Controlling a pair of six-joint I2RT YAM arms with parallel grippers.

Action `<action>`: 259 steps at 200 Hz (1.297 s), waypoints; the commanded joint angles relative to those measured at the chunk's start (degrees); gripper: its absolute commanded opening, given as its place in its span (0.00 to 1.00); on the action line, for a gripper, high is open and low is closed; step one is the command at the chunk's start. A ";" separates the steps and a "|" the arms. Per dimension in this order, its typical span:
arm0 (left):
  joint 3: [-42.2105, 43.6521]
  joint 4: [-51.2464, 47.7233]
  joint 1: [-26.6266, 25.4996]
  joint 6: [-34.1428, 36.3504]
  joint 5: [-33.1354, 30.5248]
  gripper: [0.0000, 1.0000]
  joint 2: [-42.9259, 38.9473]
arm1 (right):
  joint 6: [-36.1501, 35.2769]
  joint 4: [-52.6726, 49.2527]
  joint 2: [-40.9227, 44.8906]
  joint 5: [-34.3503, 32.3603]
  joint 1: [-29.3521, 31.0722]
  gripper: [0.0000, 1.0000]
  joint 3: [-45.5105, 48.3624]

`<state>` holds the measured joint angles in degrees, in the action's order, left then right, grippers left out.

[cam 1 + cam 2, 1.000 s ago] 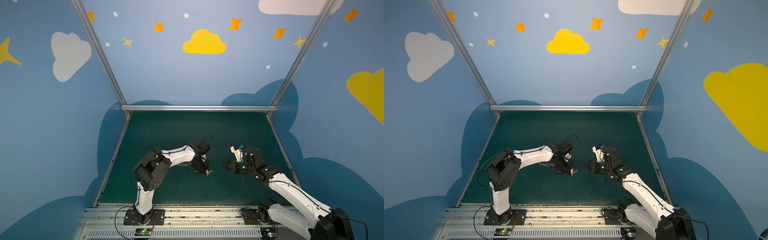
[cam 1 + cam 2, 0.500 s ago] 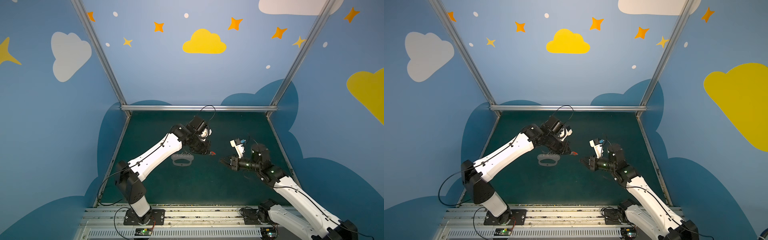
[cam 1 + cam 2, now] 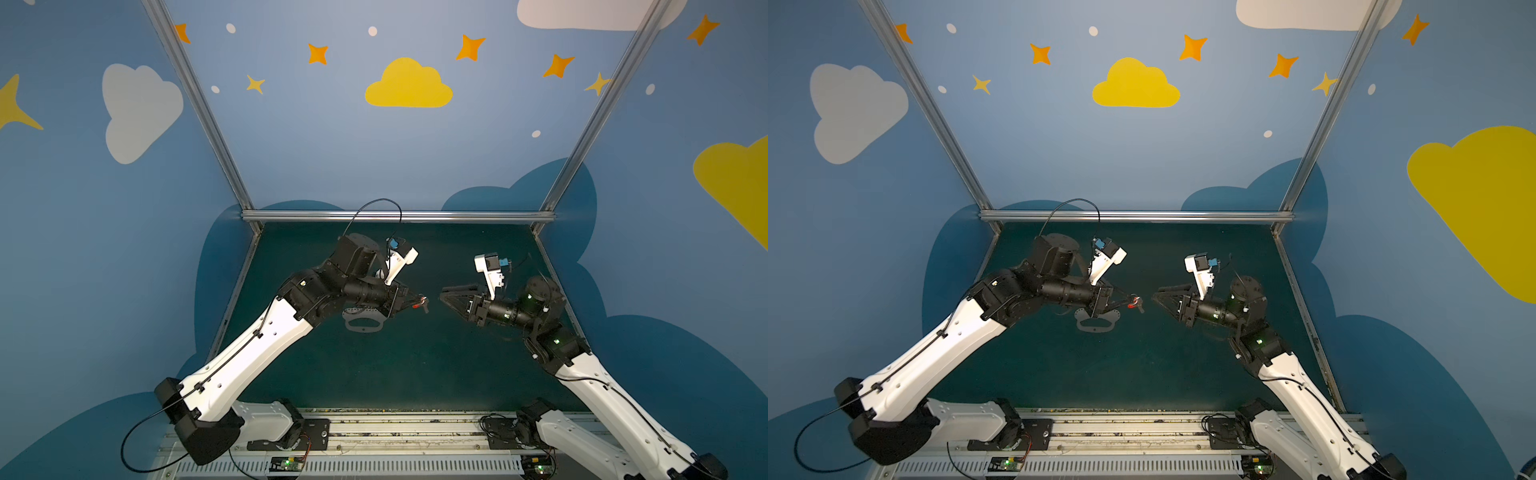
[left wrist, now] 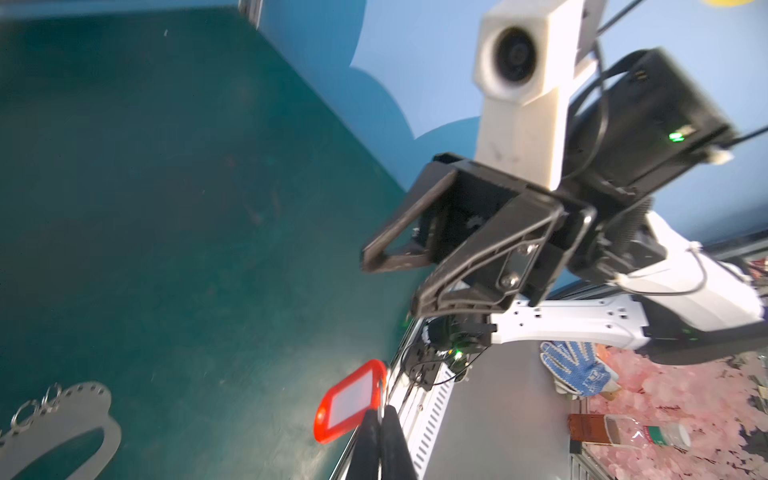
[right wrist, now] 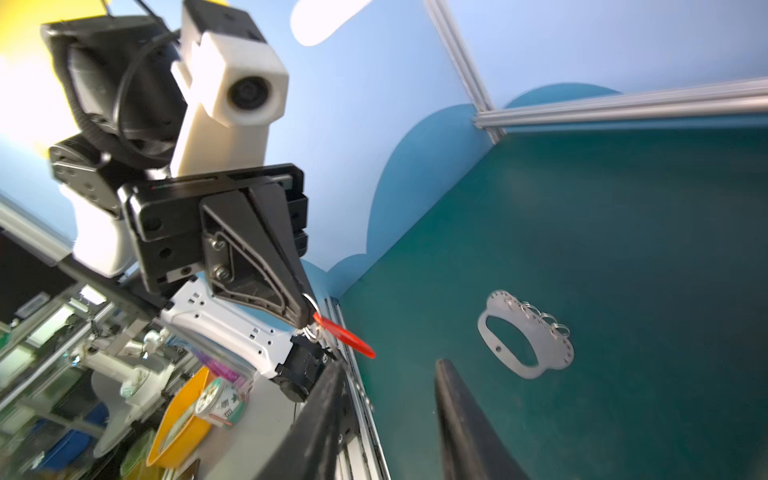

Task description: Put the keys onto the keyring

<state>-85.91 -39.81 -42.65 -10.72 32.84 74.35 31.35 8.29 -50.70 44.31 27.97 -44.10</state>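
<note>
L hand [image 3: 414,302] clamped on keys [image 4: 349,403]; R hand [image 3: 443,293] apart, empty, facing it.

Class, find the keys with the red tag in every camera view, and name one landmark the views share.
Top view: keys mid-table, at left gripper tips.
Top view: same spot.
Left wrist: beside that gripper's shut tips.
Right wrist: hanging edge-on from them.
Landmark: grey holed plate.
</note>
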 commanded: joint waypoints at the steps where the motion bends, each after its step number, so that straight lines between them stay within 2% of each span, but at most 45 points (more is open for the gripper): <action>1: 0.48 2.89 -0.04 0.90 2.69 0.04 -0.17 | 1.34 3.11 -1.10 5.08 0.59 0.44 -1.86; 23: 0.91 3.96 0.02 0.31 3.86 0.04 -0.52 | 1.62 4.39 -1.98 7.47 1.41 0.47 -2.13; 65: 2.09 6.61 0.11 -1.42 6.01 0.04 -1.26 | -0.92 2.42 -2.04 6.55 3.04 0.47 -0.98; 86: 2.58 7.87 0.29 -2.74 8.88 0.04 -0.73 | -1.29 2.36 -2.04 5.98 3.58 0.38 -0.81; 102: 3.33 9.34 0.96 -4.13 10.29 0.04 -0.78 | -1.66 2.24 -1.78 5.92 3.72 0.38 -0.89; 117: 4.84 12.39 2.21 -6.47 12.37 0.04 -1.58 | -2.96 -0.16 -1.30 4.15 3.68 0.40 -1.04; 140: 7.90 17.69 4.25 -11.04 14.51 0.04 -3.42 | -4.19 -3.80 0.41 -0.52 3.59 0.34 -0.99; 151: 8.92 19.09 4.90 -12.79 13.82 0.04 -3.89 | -4.00 -4.76 1.52 -2.57 3.59 0.33 -0.90; 164: 9.88 19.90 5.61 -15.76 11.48 0.04 -3.89 | -3.36 -5.78 3.28 -4.42 3.59 0.38 -0.88; 173: 10.74 21.35 6.06 -18.09 11.25 0.04 -3.46 | -2.24 -6.03 4.75 -5.99 3.64 0.37 -0.74; 201: 14.62 28.12 7.04 -28.45 11.59 0.04 -1.05 | 3.23 -9.40 7.45 -10.27 3.68 0.24 -1.16; 233: 19.49 37.28 7.32 -38.22 12.75 0.04 3.08 | 15.36 -5.32 4.89 -6.97 3.97 0.24 0.97; 259: 25.07 53.72 7.34 -48.04 14.36 0.04 5.47 | 21.52 0.38 1.07 -7.04 4.90 0.25 4.39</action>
<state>-64.34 -3.03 -35.59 -47.09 45.17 78.56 44.27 4.34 -46.48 37.17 32.01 -42.65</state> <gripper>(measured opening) 0.047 0.248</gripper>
